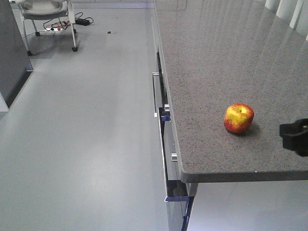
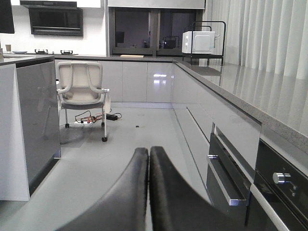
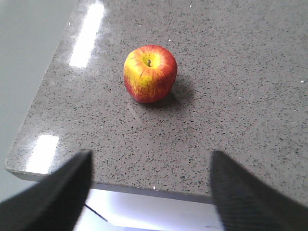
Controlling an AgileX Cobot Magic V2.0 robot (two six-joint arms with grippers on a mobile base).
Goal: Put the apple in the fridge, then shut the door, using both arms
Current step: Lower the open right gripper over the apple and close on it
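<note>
Red-and-yellow apple point(image 3: 150, 73) upright on speckled grey counter point(image 3: 240, 110), right tool point(image 3: 151, 158) wide, left tool point(image 2: 148, 151) narrow.

Red-yellow apple point(image 3: 150, 73), speckled grey counter point(image 3: 231, 120)

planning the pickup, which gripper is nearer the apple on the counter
Right. The right gripper is open, facing the apple on the counter; the left gripper is shut, aimed across the kitchen floor, no apple in its view.
</note>
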